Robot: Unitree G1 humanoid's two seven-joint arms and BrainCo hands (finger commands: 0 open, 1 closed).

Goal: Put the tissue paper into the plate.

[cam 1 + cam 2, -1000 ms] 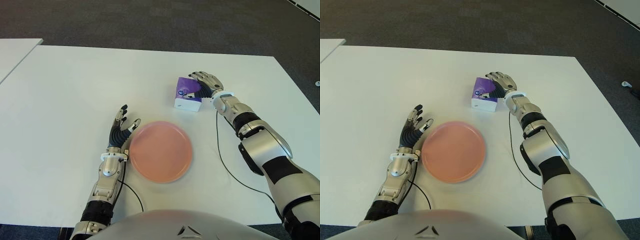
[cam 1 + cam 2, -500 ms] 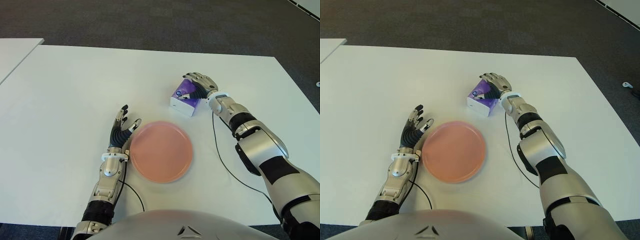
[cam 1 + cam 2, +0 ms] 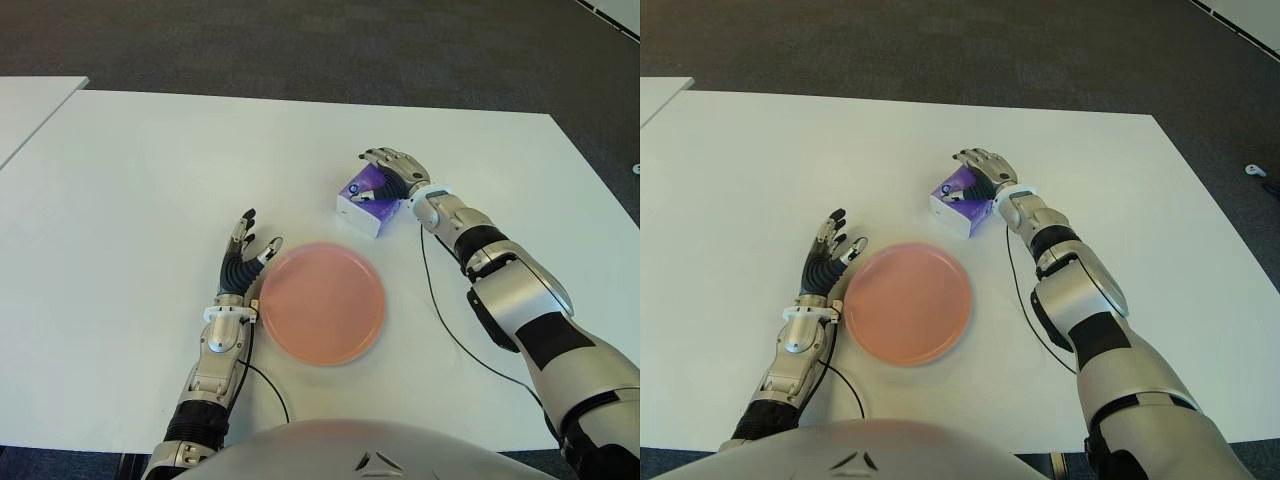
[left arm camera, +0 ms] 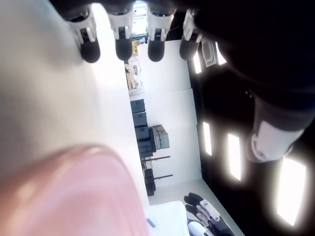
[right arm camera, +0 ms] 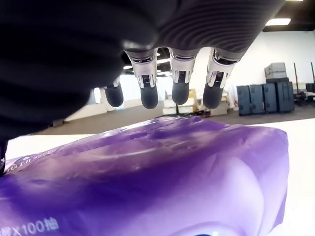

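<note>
Grasp step, by my read: right hand (image 3: 392, 172) was open over the purple tissue pack (image 3: 365, 198), pack just beyond the pink plate's (image 3: 322, 302) far edge, not yet over it. Next move likely needs a grip, a carry toward the plate centre, then release. Left hand (image 3: 242, 262) sat beside the plate's left rim, fingers (image 4: 123, 46) spread, empty. Right wrist view showed fingertips (image 5: 148, 96) straight and clear of the pack; eye views couldn't.

tissue pack (image 5: 147, 182) cropped, plate (image 4: 64, 196) blurred
</note>
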